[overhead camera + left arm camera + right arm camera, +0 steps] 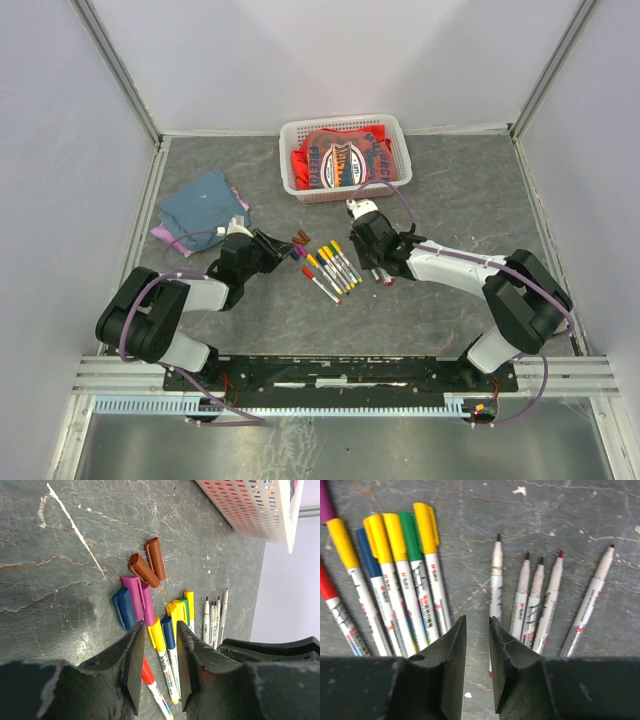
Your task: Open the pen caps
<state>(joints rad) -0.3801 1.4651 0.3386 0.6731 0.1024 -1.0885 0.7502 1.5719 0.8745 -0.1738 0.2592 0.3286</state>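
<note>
- Grey, stone-patterned table (450, 320) inside white walls, seen from the top. A white basket (345, 123) with red cloth (310, 160) in it stands at the far side. A blue cloth (200, 205) lies far left.
- Top view: capped pens (330, 265) lie in a fanned row at the table centre. Loose caps (298, 240) sit just to their left, and uncapped pens (381, 273) just to their right. The left arm (190, 295) and right arm (450, 265) both reach in toward this group.
- Left wrist view: the left pincer (159, 667) hangs over the cap ends of the row with its fingers apart. Nothing is clamped; a yellow-capped and a blue-capped pen show on the table through the gap.
- Left wrist view: two brown caps (149, 565) lie side by side and touching. A purple cap (134, 592) and a blue cap (124, 609) lie just nearer, beside a magenta cap (148, 607).
- Right wrist view: the right pincer (477, 667) has a narrow gap between its fingers and grips nothing.
- Right wrist view: red, yellow, blue and green capped pens lie to the left of that gap. Five uncapped pens fan out to its right, tips pointing away.
</note>
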